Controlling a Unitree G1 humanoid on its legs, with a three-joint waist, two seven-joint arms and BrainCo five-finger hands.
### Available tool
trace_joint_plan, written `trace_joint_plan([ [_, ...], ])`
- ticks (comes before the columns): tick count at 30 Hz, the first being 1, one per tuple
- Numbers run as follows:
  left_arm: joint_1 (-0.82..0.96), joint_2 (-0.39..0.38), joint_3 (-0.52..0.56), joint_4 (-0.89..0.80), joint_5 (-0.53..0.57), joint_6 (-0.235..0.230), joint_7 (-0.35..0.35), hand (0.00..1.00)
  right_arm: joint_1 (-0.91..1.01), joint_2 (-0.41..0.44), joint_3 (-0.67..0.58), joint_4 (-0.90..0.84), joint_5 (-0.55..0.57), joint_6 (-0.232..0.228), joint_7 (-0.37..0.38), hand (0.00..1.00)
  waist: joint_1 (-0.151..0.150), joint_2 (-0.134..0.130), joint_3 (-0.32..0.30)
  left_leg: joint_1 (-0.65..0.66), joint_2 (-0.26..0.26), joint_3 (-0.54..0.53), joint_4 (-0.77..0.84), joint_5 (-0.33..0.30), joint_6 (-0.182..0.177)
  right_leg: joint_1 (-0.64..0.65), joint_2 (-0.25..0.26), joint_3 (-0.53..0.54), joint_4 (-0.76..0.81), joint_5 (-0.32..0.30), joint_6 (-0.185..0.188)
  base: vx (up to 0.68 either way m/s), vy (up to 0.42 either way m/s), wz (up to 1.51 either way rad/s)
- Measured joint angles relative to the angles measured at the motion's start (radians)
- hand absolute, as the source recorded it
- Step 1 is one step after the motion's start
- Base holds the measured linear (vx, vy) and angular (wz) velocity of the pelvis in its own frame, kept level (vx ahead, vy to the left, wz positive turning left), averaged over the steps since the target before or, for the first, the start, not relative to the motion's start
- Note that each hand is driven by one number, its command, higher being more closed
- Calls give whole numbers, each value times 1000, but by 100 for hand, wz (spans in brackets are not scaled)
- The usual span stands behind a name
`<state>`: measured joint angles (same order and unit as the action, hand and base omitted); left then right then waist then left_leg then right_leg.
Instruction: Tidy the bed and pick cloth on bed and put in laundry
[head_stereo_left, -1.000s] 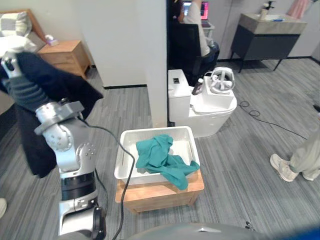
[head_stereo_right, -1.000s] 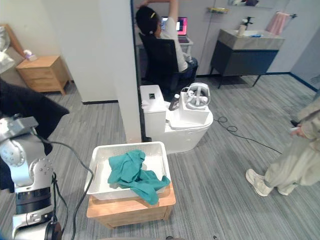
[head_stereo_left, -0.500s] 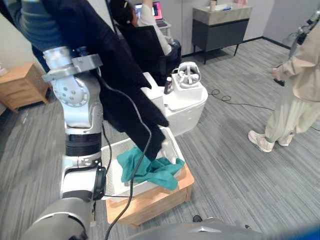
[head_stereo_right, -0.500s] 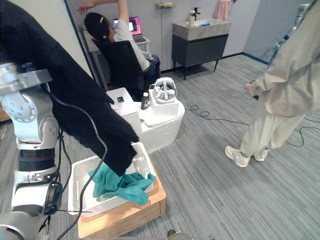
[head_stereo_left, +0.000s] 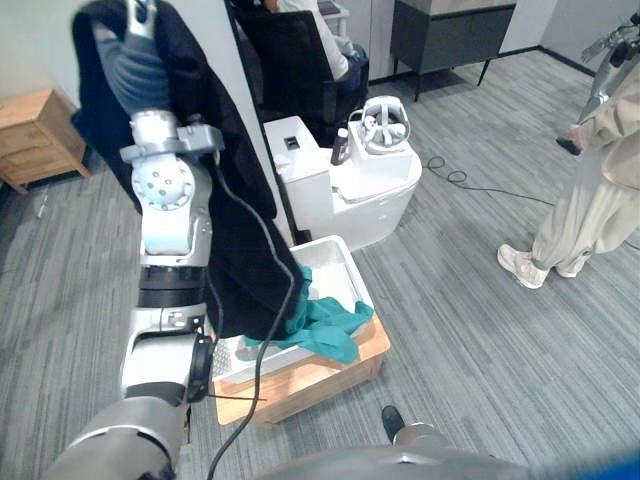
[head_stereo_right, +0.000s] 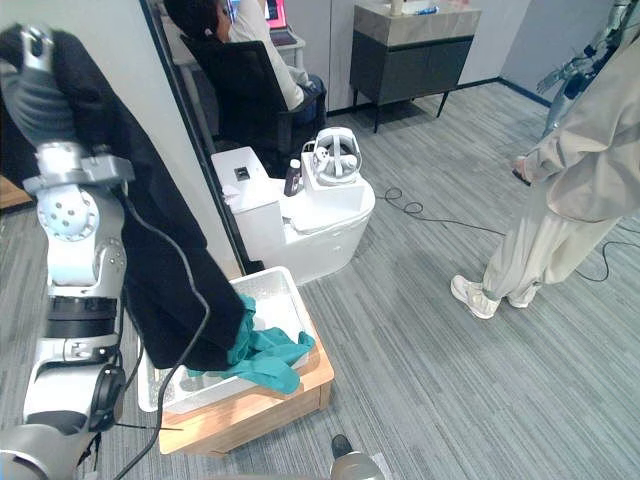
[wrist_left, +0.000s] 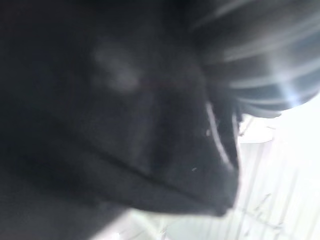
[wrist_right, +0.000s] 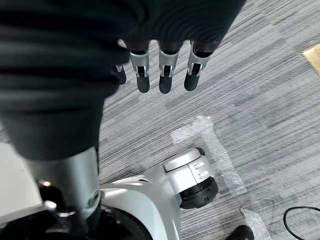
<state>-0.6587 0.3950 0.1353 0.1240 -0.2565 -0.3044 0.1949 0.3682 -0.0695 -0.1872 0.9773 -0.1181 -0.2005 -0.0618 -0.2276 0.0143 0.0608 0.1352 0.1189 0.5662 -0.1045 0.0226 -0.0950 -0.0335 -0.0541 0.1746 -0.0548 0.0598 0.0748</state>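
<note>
The black fabric garment (head_stereo_left: 240, 250) hangs from the raised left hand (head_stereo_left: 137, 30) down into the white rectangular plastic tub (head_stereo_left: 345, 265), which sits on a low wooden stand (head_stereo_left: 330, 378) and holds a teal cloth (head_stereo_left: 330, 322) spilling over its near rim, with a white toilet (head_stereo_left: 380, 200) behind it and a standing person (head_stereo_left: 590, 190) well to the right.

Black garment (head_stereo_left: 235, 270) drapes over white bin (head_stereo_left: 338, 268), left part; teal cloth (head_stereo_left: 325, 325) heaped right; toilet (head_stereo_left: 370, 195) close behind.

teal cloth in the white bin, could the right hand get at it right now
Probably yes. The teal cloth spills over the white bin's right-hand rim, uncovered there; the black garment hanging from the left hand hides only its other side. The right hand is open, holding nothing.
</note>
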Motion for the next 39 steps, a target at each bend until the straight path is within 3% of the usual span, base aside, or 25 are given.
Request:
trace_joint_plan([
  [4, 91, -32, -24, 5, 11, 34, -78, 100, -1, 13, -15, 1, 35, 9, 13, 0, 4, -4, 8, -15, 0, -1, 0, -1, -1, -16, 0, 1, 2, 0, 0, 8, -2, -1],
  [11, 320, -72, -258, 205, 141, 55, -329, 100, -50, 9, -1, -27, 117, 33, 21, 0, 24, -1, 83, -55, -1, -11, 1, 5, 9, -71, 1, -17, 42, -17, -4, -19, -20, 3],
  [14, 364, -72, -298, 255, 170, 51, -375, 100, -69, 7, 2, -41, 146, 32, 23, 0, 27, 8, 104, -70, -1, -10, 6, 5, 9, -94, 1, -22, 58, -21, -3, -4, -7, -1],
  [20, 384, -72, -367, 265, 172, -34, -385, 100, -99, -13, 3, -32, 152, 12, 19, 0, 25, 26, 127, -72, -1, -8, 7, 2, 9, -97, 1, -24, 62, -21, -2, 22, -5, 1],
  [25, 403, -99, -421, 265, 168, -36, -392, 100, -106, -20, 17, -24, 154, -6, 16, 0, 15, 36, 140, -66, 0, -6, 7, -1, 10, -97, 0, -25, 76, -35, 3, -1, -4, 1],
  [29, 451, -165, -484, 311, 148, 5, -414, 100, -125, -24, 33, -15, 153, -10, 10, 0, 2, 38, 144, -59, 2, -9, 7, -6, 12, -100, 0, -27, 96, -53, 5, -1, -6, 1],
  [33, 480, -236, -501, 551, 149, 155, -405, 100, -144, -27, 47, -15, 153, -8, 10, 0, 1, 25, 157, -90, 9, -9, 63, -37, 12, -116, -3, -23, 106, -59, 11, 13, -3, -2],
  [39, 500, -277, -472, 707, 151, 130, -322, 100, -171, -35, 51, 1, 142, -16, 12, 0, 12, 16, 185, -106, 26, 3, 109, -62, 5, -120, 5, -11, 106, -57, 11, 21, -9, -7],
])
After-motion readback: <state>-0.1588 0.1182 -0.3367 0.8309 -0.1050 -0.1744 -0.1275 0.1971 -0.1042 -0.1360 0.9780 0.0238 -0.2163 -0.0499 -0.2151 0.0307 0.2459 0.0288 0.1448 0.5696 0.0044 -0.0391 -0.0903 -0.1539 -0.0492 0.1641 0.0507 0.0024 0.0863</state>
